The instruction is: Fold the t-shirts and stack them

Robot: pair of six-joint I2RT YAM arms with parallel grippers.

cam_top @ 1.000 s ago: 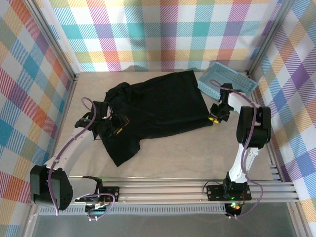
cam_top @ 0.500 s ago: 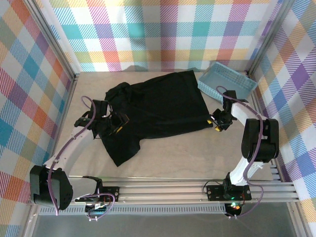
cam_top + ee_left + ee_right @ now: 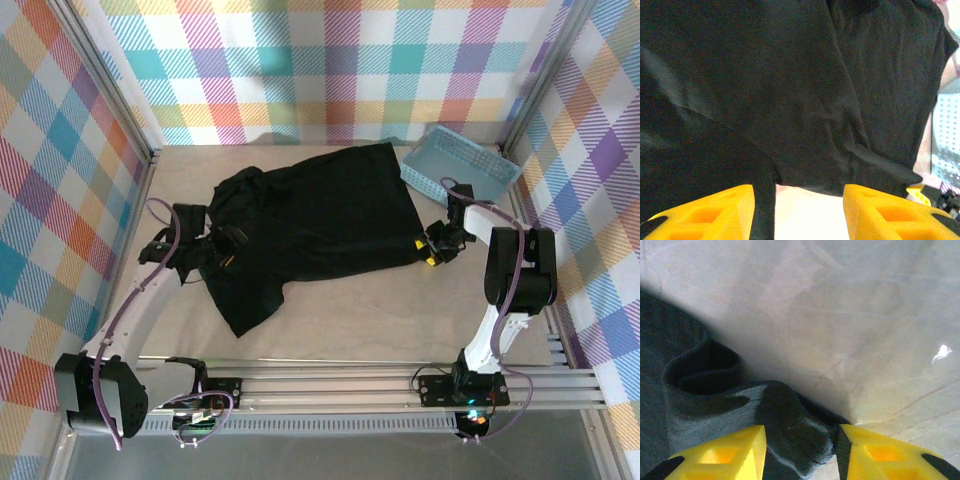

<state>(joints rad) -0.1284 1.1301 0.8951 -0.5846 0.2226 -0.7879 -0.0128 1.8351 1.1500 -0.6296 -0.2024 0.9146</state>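
- The black t-shirt [image 3: 325, 222] lies spread on the table [image 3: 400, 310], one layer and unfolded. Its long axis runs across from one gripper to the other.
- The left gripper [image 3: 226, 250] sits at the shirt's sleeve end, with the body of the cloth ahead of it and off to its right. In the wrist view its fingers [image 3: 710, 210] are spread. A narrow strip of fabric stands in the gap beside the left finger, and bare table shows in the rest of the gap.
- The right gripper [image 3: 428, 252] is at the opposite corner of the shirt, and all the cloth lies to its left. Its fingers [image 3: 720, 457] straddle a bunched corner of fabric that fills the gap. I cannot tell whether they are pinching it or only standing around it.
- A light blue basket [image 3: 462, 165] stands beyond the right gripper, apart from the shirt.
- In my judgement the coming fold depends on both ends: each arm is nearest its own end, so the cloth would be carried across its long axis.
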